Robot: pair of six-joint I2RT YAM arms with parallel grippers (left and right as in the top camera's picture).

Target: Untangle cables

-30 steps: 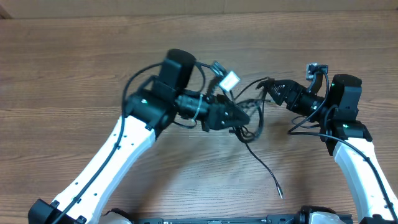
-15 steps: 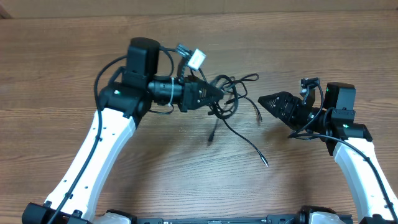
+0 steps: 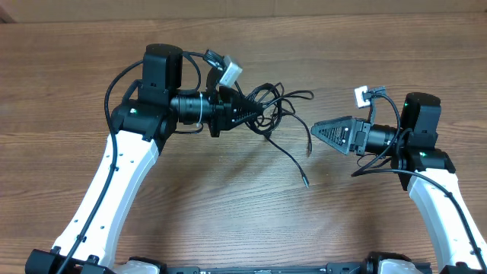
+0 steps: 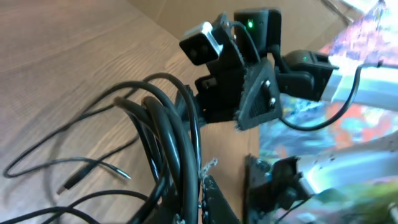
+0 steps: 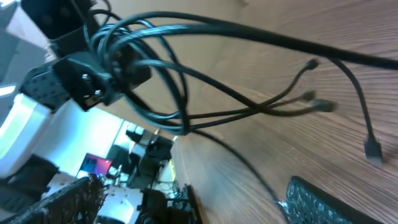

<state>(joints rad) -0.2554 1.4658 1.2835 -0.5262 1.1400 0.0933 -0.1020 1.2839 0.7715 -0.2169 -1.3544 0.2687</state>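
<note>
The cables (image 3: 283,103) are a bunch of thin black loops, and my left gripper (image 3: 257,114) is shut on them and holds them above the wooden table. In the left wrist view the bundle (image 4: 168,137) runs down between the jaws of the left gripper (image 4: 199,211). Two plug ends (image 3: 304,183) trail down to the right. My right gripper (image 3: 318,133) points left at the tangle from a short way off. It is open, and its fingers (image 5: 329,199) stand far apart in the right wrist view with the loops (image 5: 161,68) ahead of them.
The wooden table (image 3: 228,221) stretches under both arms. A pale wall (image 3: 243,7) runs along its far edge. The arms' own thicker black wires (image 3: 122,76) loop beside the left wrist.
My left gripper has carried the tangle left and toward the back. The right gripper, close against the tangle a second ago, now stands apart from it, open. The loose ends have dragged left.
</note>
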